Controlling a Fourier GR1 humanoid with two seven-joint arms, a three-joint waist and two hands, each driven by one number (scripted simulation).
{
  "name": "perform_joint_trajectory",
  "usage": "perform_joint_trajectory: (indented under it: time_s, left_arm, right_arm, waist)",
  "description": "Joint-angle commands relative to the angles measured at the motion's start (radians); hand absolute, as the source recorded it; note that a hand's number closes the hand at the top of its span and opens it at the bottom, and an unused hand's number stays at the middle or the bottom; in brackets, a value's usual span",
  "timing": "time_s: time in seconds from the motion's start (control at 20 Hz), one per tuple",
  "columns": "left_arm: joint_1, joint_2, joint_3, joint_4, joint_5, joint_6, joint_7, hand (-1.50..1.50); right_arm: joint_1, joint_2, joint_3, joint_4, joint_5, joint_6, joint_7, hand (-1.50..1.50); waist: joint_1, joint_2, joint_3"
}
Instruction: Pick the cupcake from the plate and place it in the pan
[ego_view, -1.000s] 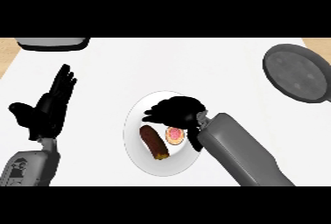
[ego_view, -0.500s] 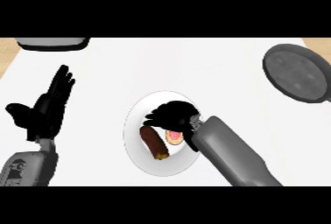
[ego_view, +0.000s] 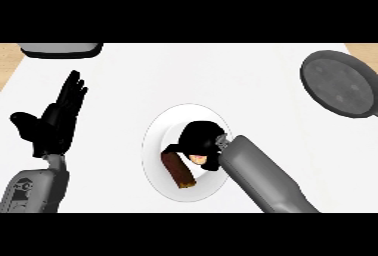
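I see my right hand (ego_view: 198, 141) curled round the cupcake (ego_view: 199, 159) (only a bit of pink shows). It sits on the white plate (ego_view: 159, 142) in the middle, with a brown stick (ego_view: 179, 171) just beside it at seven o'clock. The pan (ego_view: 339, 83) is far off at two o'clock. My left hand (ego_view: 53, 124) rests at nine o'clock, fingers straight.

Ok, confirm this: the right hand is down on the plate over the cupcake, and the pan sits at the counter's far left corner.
Not quite. The head view shows the pan at the counter's far right corner, not the left; the far left corner holds a grey object cut off by the view's edge. The rest stands: the right hand is down on the plate over the cupcake.
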Motion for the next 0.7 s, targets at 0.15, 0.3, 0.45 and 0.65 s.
perform_joint_trajectory:
  time_s: [0.15, 0.3, 0.45, 0.65]
  left_arm:
    - [0.007, -0.008, 0.015, 0.031, -0.016, -0.013, -0.029, 0.00]
    - [0.051, -0.004, 0.020, -0.066, 0.008, -0.031, 0.008, 0.00]
    - [0.019, 0.001, 0.025, -0.033, 0.000, -0.009, 0.015, 0.00]
    - [0.037, 0.015, 0.047, -0.026, -0.002, -0.001, 0.004, 0.00]
  right_arm:
    - [0.031, 0.020, -0.004, 0.003, 0.081, -0.025, -0.061, 1.50]
    - [0.044, 0.016, -0.075, -0.002, 0.066, -0.074, -0.073, 1.50]
    - [0.024, 0.024, -0.362, 0.079, 0.003, -0.073, 0.346, 1.50]
    - [0.013, -0.024, -0.589, 0.101, -0.023, -0.164, 0.632, 1.50]
  waist:
    - [-0.003, 0.002, -0.002]
    - [0.000, 0.001, -0.001]
    - [-0.038, -0.002, -0.001]
    - [-0.082, 0.000, -0.001]
